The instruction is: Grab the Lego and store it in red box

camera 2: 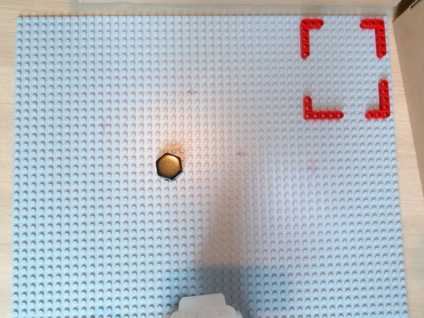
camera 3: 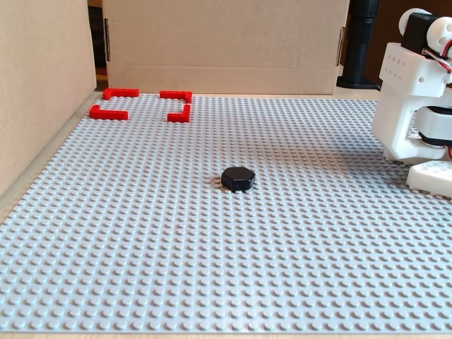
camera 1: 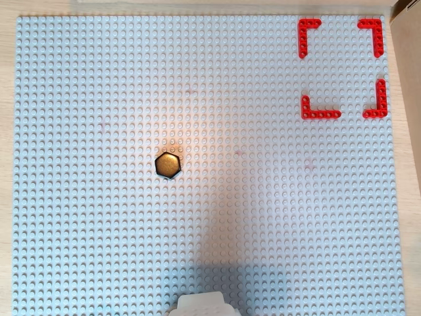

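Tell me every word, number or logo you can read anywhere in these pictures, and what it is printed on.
None: no readable text shows in any view.
The Lego shows a plain glossy top.
The red box corner pieces carry no lettering.
The grey studded baseplate has studs too small to read any mark on them.
The cardboard wall and the white robot base show no print.

Both overhead views looked straight down on the whole grey baseplate (camera 1: 99,250), identically framed, with the red box (camera 1: 342,68) at top right. The fixed view sat low and close at the plate's edge, facing across it toward cardboard walls (camera 3: 226,42); all three shared the Lego (camera 3: 238,178) mid-plate
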